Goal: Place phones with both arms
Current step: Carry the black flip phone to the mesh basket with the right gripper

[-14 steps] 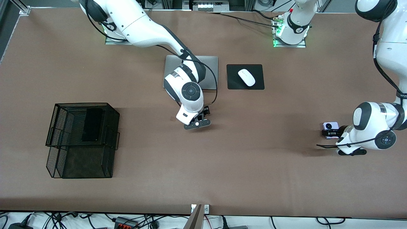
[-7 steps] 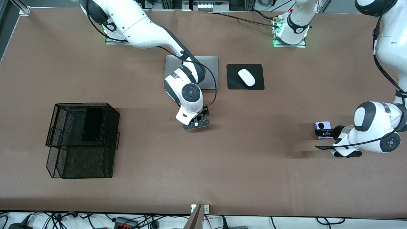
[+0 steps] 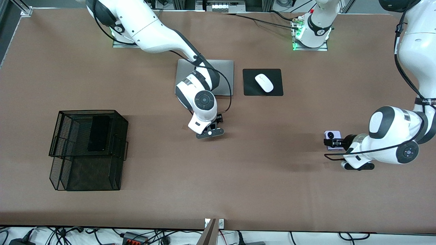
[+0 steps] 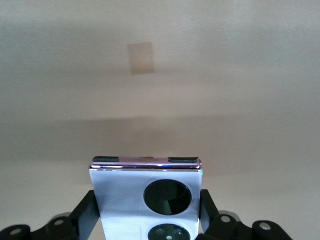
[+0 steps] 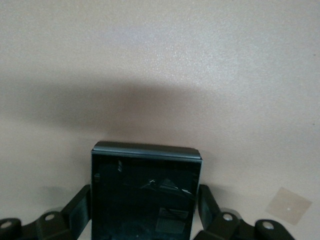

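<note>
Lavender phone (image 3: 332,135) is pinched by its side edges in the left gripper (image 3: 337,145), four o'clock of the mouse (image 3: 264,82). Black flip phone (image 5: 146,195) is flanked by the right gripper (image 3: 210,133), six o'clock of the laptop (image 3: 224,76); grip cannot be told. Both are judged light, rigid and slippery.

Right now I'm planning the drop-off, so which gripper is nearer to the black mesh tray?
Right. The right gripper is mid-table, beside the laptop; the left gripper is toward the left arm's end, much farther from the mesh tray.
</note>
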`<control>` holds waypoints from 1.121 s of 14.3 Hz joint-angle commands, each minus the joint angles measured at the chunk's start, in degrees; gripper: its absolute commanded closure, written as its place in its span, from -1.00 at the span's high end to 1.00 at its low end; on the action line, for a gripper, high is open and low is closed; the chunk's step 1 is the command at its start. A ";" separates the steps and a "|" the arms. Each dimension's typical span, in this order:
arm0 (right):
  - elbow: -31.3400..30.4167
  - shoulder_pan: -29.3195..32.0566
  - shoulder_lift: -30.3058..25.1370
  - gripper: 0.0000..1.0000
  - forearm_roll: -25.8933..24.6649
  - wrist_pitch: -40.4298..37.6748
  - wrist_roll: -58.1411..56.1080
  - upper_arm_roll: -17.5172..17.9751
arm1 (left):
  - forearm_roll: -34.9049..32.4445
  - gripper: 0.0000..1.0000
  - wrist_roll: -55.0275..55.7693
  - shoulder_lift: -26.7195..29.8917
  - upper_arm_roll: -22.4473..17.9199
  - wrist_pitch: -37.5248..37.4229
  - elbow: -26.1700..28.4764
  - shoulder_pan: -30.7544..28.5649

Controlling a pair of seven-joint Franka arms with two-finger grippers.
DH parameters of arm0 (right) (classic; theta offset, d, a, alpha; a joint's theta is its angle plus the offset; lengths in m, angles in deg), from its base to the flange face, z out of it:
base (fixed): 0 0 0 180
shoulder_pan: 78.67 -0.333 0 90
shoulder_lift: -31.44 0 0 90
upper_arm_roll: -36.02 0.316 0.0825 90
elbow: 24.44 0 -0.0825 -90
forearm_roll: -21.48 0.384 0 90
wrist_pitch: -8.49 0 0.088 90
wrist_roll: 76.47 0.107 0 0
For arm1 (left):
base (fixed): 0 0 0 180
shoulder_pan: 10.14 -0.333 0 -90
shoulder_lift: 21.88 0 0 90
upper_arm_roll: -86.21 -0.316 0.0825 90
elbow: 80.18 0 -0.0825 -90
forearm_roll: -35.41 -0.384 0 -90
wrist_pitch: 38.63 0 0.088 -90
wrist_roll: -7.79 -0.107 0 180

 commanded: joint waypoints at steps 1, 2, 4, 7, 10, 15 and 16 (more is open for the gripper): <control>-0.20 -0.13 0.15 0.23 -0.53 0.04 0.32 -0.13 | 1.06 -0.63 1.41 0.68 0.77 -1.23 -0.26 0.07; -0.12 -0.13 0.06 -0.09 -0.71 -0.05 0.14 -0.13 | 1.07 -0.65 1.41 0.68 1.29 -1.32 -0.26 0.07; 0.06 0.39 -0.64 -0.47 -0.89 -0.31 0.05 -0.22 | 0.89 -0.73 1.06 0.68 3.92 -1.23 -0.18 0.15; 0.32 3.19 -4.75 -0.54 -0.89 -2.84 -0.03 -0.22 | 1.06 -0.81 2.02 0.32 5.43 -1.14 -0.18 4.61; 0.50 10.04 -12.13 -0.54 -0.62 -10.22 -3.27 -0.22 | 2.02 -0.81 6.49 0.06 5.52 0.78 -0.26 9.54; 0.50 21.64 -18.74 -0.54 -0.36 -22.62 -9.42 -0.22 | 6.16 -0.80 16.06 -2.92 4.90 12.45 -0.26 19.90; 0.50 24.10 -19.18 -0.54 -0.36 -24.38 -11.27 -0.22 | 6.25 -0.80 18.00 -3.54 4.73 15.18 -0.18 22.10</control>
